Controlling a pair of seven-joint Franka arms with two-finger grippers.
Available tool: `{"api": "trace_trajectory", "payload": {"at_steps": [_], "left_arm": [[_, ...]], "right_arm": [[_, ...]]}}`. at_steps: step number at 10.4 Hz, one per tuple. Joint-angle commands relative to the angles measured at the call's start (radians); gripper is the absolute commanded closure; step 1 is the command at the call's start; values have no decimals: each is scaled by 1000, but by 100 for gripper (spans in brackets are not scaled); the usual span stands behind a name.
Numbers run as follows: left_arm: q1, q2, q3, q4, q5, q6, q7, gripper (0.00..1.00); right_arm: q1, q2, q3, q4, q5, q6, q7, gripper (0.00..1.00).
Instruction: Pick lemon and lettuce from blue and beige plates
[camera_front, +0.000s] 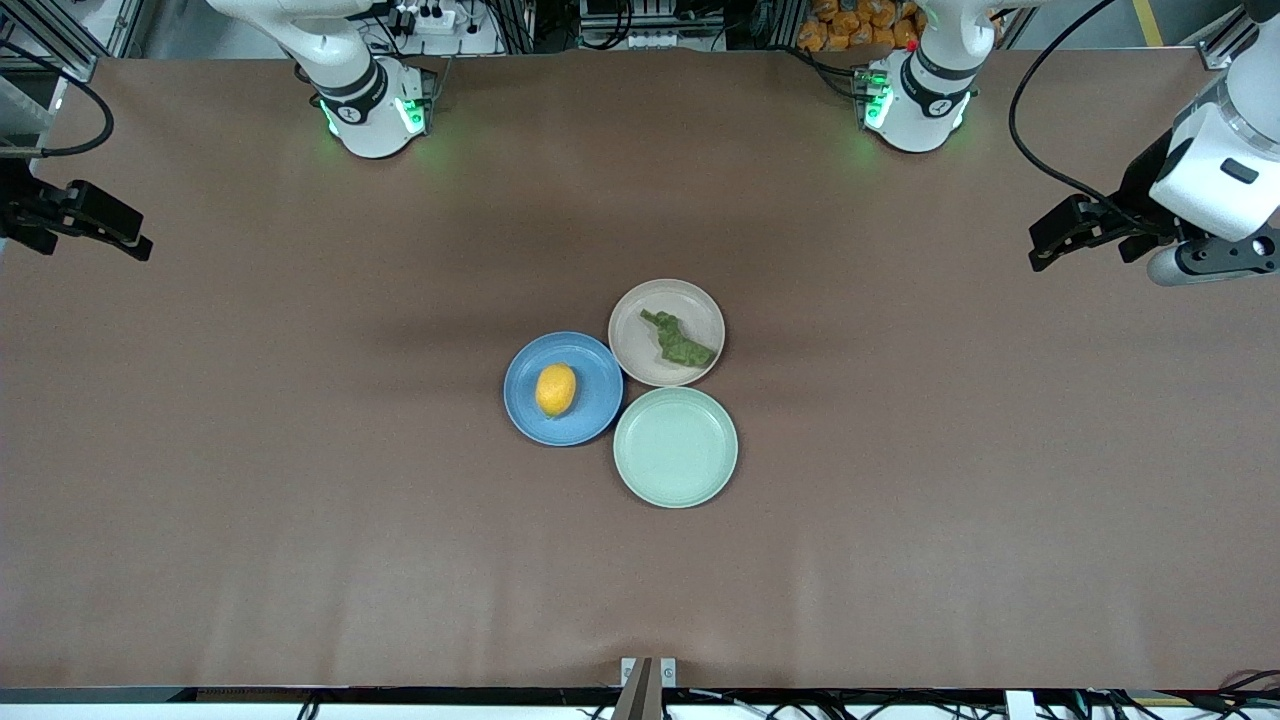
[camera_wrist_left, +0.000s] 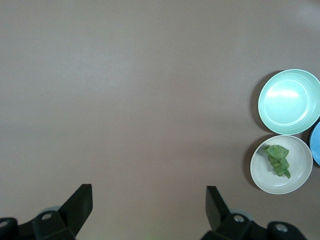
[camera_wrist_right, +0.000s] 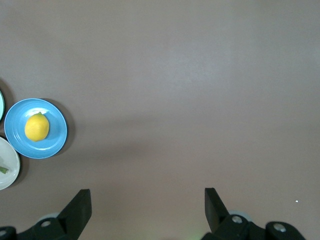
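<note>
A yellow lemon (camera_front: 556, 389) (camera_wrist_right: 37, 127) lies on the blue plate (camera_front: 595, 405) (camera_wrist_right: 55, 142) at the table's middle. Touching that plate, farther from the front camera, the beige plate (camera_front: 635, 350) (camera_wrist_left: 296, 181) carries a crumpled green lettuce leaf (camera_front: 678, 338) (camera_wrist_left: 277, 160). My left gripper (camera_front: 1048, 248) (camera_wrist_left: 148, 200) hangs open over bare table at the left arm's end, well away from the plates. Over the right arm's end, my right gripper (camera_front: 132, 240) (camera_wrist_right: 147, 202) is open as well, with nothing between its fingers.
A pale mint-green plate (camera_front: 675, 446) (camera_wrist_left: 290, 100) with nothing on it touches the other two, nearest the front camera. Brown tabletop surrounds the three plates. The arm bases (camera_front: 375, 105) stand along the edge farthest from the front camera.
</note>
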Motion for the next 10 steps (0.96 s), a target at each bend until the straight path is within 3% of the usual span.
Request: {"api": "trace_trajectory", "payload": {"at_steps": [1, 6, 8, 10], "left_arm": [[8, -10, -12, 2, -16, -16, 29, 0], [6, 6, -24, -7, -28, -16, 19, 0], [-5, 31, -73, -61, -38, -12, 8, 0], [-9, 42, -158, -174, -62, 86, -118, 0]], "right_arm": [[-2, -2, 2, 0, -9, -5, -7, 0], [-4, 42, 4, -3, -11, -4, -19, 0], [-1, 67, 4, -9, -11, -7, -16, 0], [3, 88, 5, -11, -9, -7, -17, 0]]}}
